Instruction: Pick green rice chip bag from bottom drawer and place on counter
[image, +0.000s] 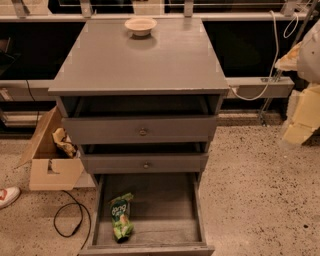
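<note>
The green rice chip bag (121, 217) lies on the plank floor of the open bottom drawer (170, 210), near its left side, lengthwise toward the front. The counter (150, 60) is the flat grey top of the cabinet, above the drawers. My gripper (301, 112) shows as a pale, blurred shape at the right edge of the camera view. It is well to the right of the cabinet, about level with the upper drawers and far from the bag. Nothing is seen in it.
A pale bowl (140, 25) sits at the back middle of the counter. Two grey drawers with round knobs (143, 132) stand partly pulled out above the bottom drawer. A cardboard box (50, 155) with crumpled paper and a black cable (67, 220) lie on the floor to the left.
</note>
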